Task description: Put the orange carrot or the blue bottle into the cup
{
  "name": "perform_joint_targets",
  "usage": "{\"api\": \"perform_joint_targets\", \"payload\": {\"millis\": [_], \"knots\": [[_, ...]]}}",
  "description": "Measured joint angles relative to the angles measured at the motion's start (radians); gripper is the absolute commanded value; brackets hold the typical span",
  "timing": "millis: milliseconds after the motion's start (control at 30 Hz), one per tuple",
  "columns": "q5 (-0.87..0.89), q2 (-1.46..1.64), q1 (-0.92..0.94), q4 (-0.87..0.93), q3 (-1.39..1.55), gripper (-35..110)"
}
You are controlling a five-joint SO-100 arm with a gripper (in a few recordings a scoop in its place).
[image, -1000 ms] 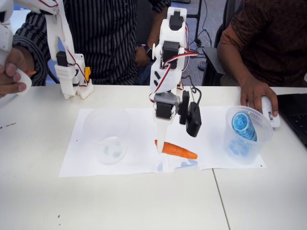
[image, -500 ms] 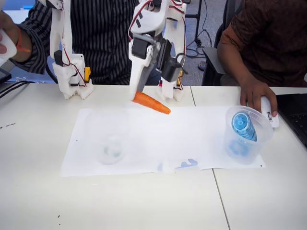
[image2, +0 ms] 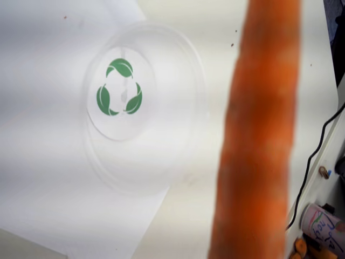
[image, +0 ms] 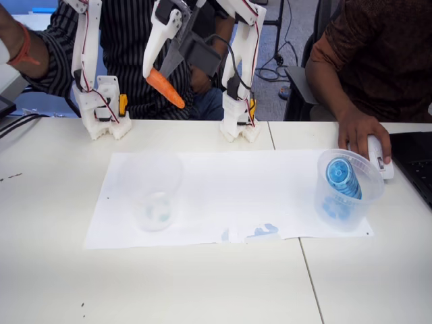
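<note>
Your gripper (image: 162, 73) grips the orange carrot (image: 165, 88), raised high above the cup (image: 150, 191). Pickup done; lowering and release into it remain.

The orange carrot (image2: 259, 135) is blurred, cut off top and bottom.

You have a white surface (image: 202, 283) with a seam running down its right part in the fixed view. A white paper sheet (image: 223, 196) lies flat on it. On the sheet's left stands the cup (image: 150, 191), frosted, upright, a green mark on its base. At the sheet's right end stands a clearer cup (image: 347, 189) with the blue bottle (image: 342, 177) tilted inside.
</note>
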Motion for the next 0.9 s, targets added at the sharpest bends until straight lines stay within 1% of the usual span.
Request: {"api": "perform_joint_targets", "payload": {"millis": [200, 600, 900], "knots": [[0.0, -0.031, 0.06, 0.0, 0.0, 5], [0.0, -0.285, 0.057, -0.002, 0.0, 5], [-0.003, -0.365, 0.057, -0.114, 0.0, 5]]}}
